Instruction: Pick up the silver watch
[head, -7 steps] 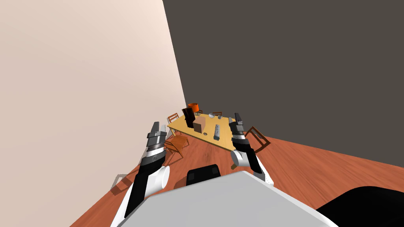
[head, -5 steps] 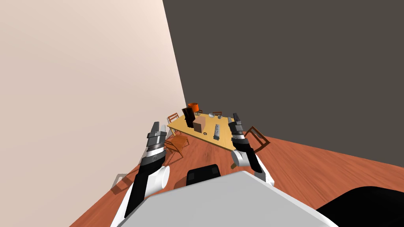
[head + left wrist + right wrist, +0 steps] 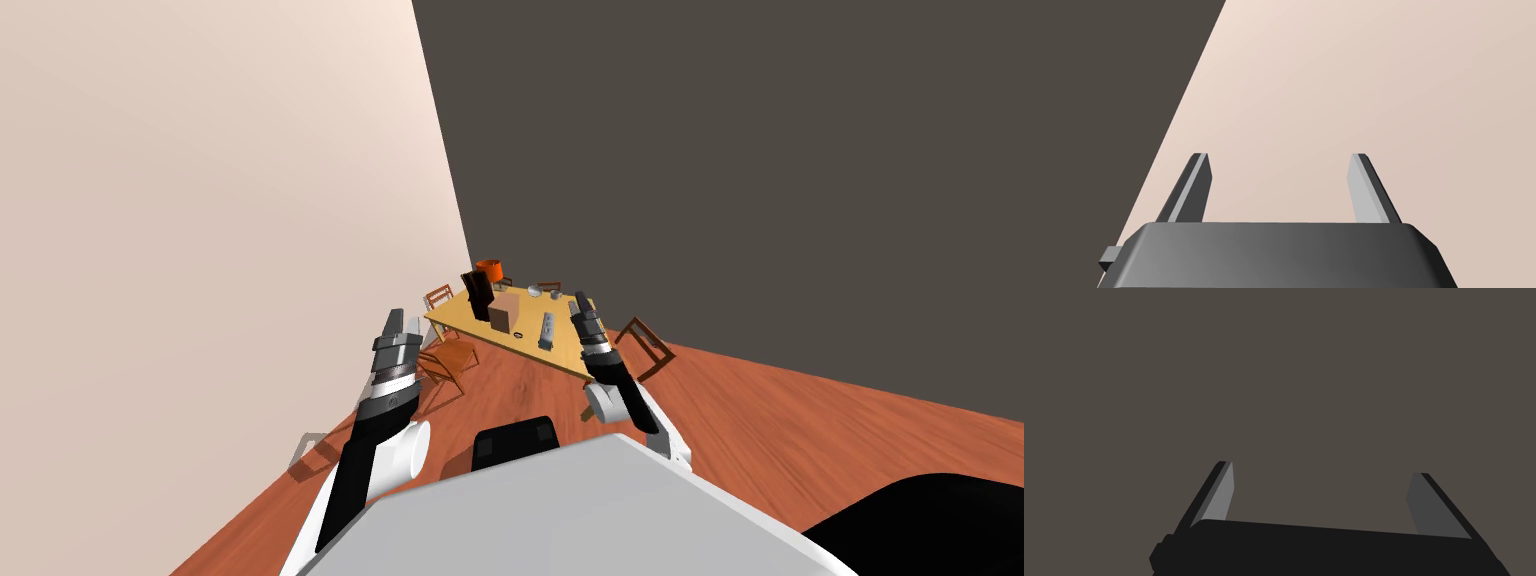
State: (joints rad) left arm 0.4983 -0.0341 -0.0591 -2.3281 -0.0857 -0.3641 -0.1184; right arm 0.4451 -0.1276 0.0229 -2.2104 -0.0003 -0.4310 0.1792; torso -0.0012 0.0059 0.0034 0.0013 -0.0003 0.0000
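Far ahead stands a yellow wooden table (image 3: pixel 566 350). On it lies a small ring-shaped thing (image 3: pixel 517 333), which looks like the watch, between a brown box (image 3: pixel 504 313) and a long grey object (image 3: pixel 546 330). My left gripper (image 3: pixel 399 320) is raised near the table's left end, and its wrist view shows the left gripper (image 3: pixel 1279 156) open and empty. My right gripper (image 3: pixel 578 302) is raised in front of the table's right end. Its wrist view shows the right gripper (image 3: pixel 1324 468) open with nothing between the fingers. Both grippers are well short of the table.
An orange lamp (image 3: pixel 489 270), a tall black object (image 3: pixel 477 295), a silver bowl (image 3: pixel 535 291) and a small cup (image 3: pixel 556 294) also stand on the table. Wooden chairs (image 3: pixel 447 362) (image 3: pixel 641 346) flank it. A beige wall runs along the left and a dark wall behind.
My right forearm and gripper have swung left, now overlapping the table's right end. The table and chairs have shifted slightly in the picture, so I have moved a little.
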